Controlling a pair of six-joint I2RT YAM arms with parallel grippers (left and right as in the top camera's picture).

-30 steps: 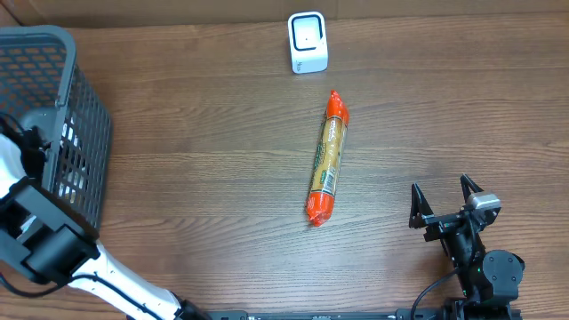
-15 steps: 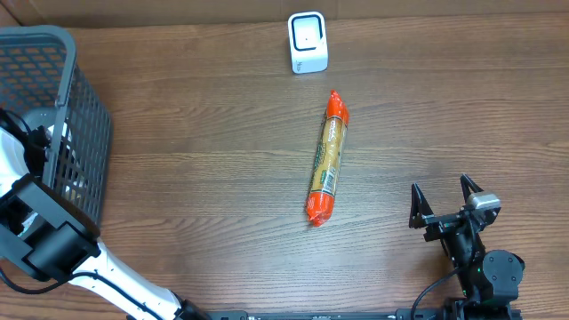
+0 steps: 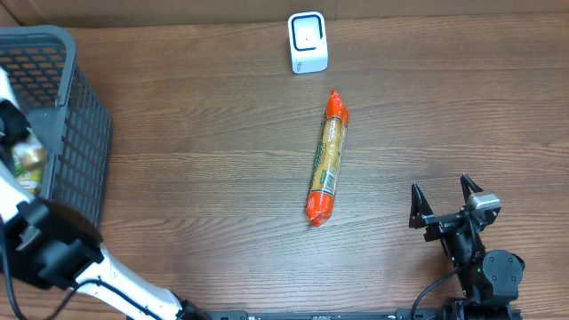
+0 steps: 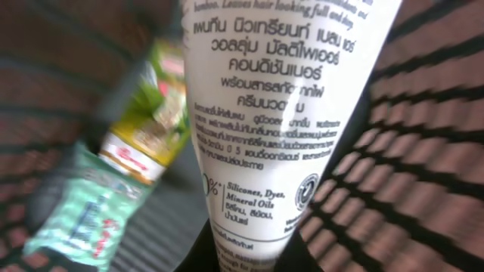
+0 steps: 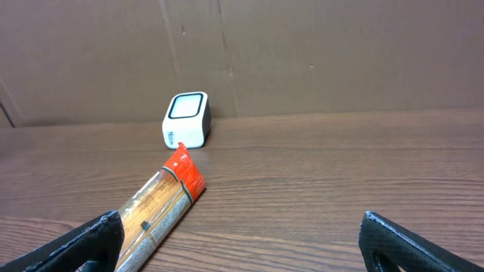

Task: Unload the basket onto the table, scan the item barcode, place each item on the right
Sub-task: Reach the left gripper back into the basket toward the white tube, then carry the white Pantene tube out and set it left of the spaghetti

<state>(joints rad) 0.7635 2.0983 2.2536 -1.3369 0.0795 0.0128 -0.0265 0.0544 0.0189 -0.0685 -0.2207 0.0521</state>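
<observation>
PLACE: mock shop checkout | SHOWN BY: a grey mesh basket [image 3: 84, 151] holding packaged goods [image 4: 144, 128], a white tube [image 4: 280, 113] among them, and a white scanner [image 3: 308, 42] are set on a wood-grain surface [image 3: 196, 178] | BACKDROP: a cardboard wall [image 5: 302, 53] is seen.

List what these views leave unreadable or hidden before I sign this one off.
- Left wrist: white tube fills the frame, both ends cut off by the edges; no barcode shows on this face.
- Left wrist: packets behind it are blurred, labels unreadable.
- Overhead: basket contents mostly hidden by its mesh wall and the left edge.
- Overhead: sausage label print too small to read; right wrist view cuts off its near end.
</observation>
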